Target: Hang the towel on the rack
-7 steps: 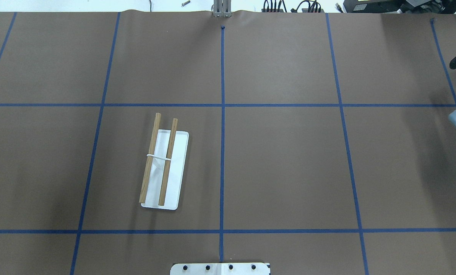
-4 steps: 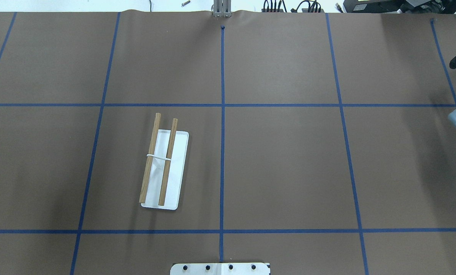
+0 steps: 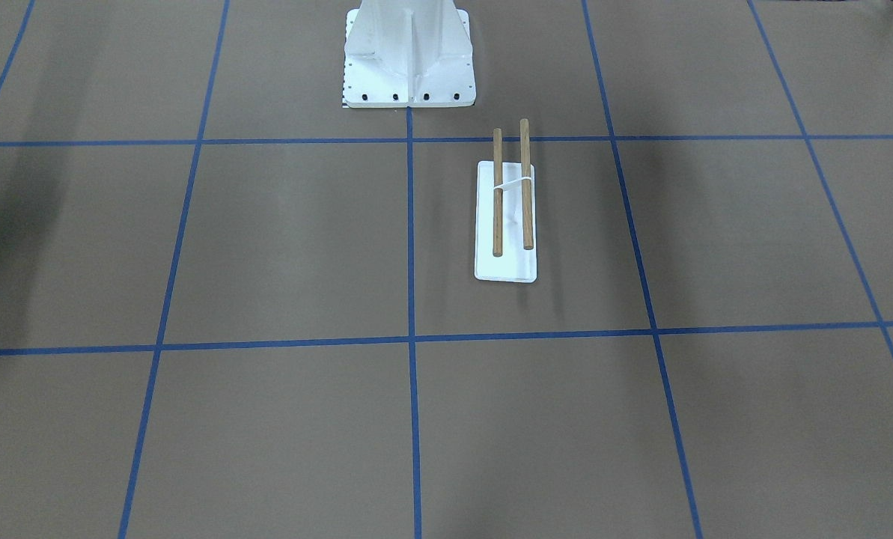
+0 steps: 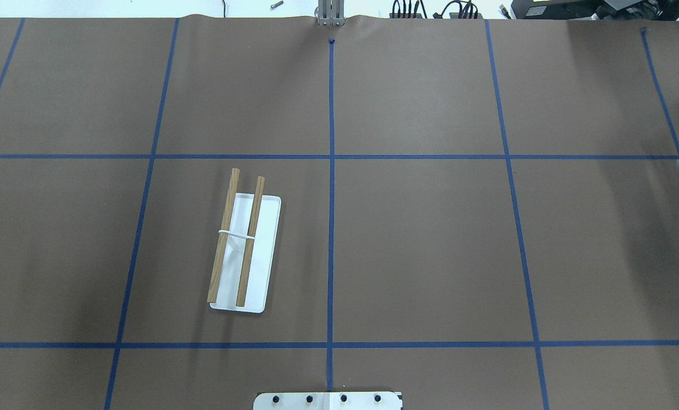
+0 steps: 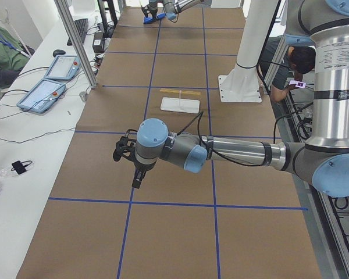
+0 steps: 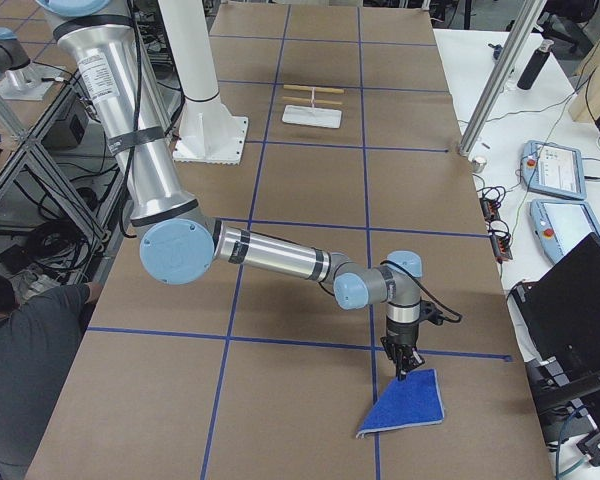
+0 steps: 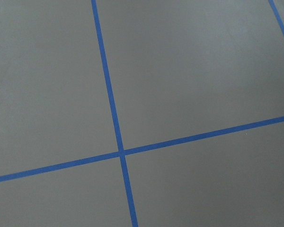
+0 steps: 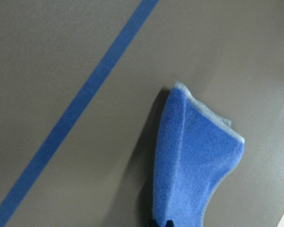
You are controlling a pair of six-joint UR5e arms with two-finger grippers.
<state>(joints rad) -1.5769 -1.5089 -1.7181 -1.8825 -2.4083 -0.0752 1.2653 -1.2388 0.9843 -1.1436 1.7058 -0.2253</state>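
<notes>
The rack (image 4: 245,250) stands left of the table's middle, a white base plate with two brown dowel bars, both bare; it also shows in the front view (image 3: 506,217). The royal-blue towel (image 6: 405,405) lies at the table's far right end, one corner raised. My right gripper (image 6: 402,372) is over that corner, and in the right wrist view the towel (image 8: 194,161) rises to the dark fingertips (image 8: 161,223), pinched. My left gripper (image 5: 135,179) hovers over bare table at the left end, far from the rack; I cannot tell whether it is open or shut.
The white bolted robot pedestal (image 3: 409,52) stands on the near side of the rack, to its right. Aluminium posts (image 6: 490,90) and tablets (image 6: 552,165) line the operators' bench. A person (image 5: 299,58) sits behind the robot. Blue tape lines grid the brown table.
In the overhead view my right arm and gripper have slid further right, nearly out of the frame, with the bit of blue towel following. The rack has not moved.
</notes>
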